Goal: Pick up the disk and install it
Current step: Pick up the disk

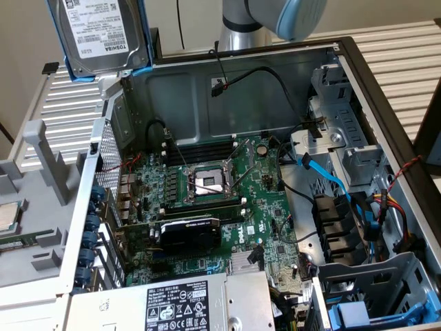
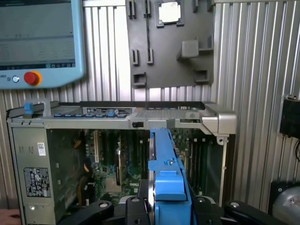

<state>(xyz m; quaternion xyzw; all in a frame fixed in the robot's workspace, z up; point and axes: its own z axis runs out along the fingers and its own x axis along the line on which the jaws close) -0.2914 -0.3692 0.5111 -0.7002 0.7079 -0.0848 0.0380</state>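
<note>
My gripper point(image 2: 167, 210) is clamped on the disk point(image 1: 103, 31), with its black fingers point(image 2: 133, 207) pressed against either side of the blue carrier. The disk is a rectangular silver-grey drive with a white printed label, framed in bright blue plastic. It hangs in the air, clear of the open computer case point(image 1: 227, 89), above the case's corner at the exterior view's upper left.
</note>
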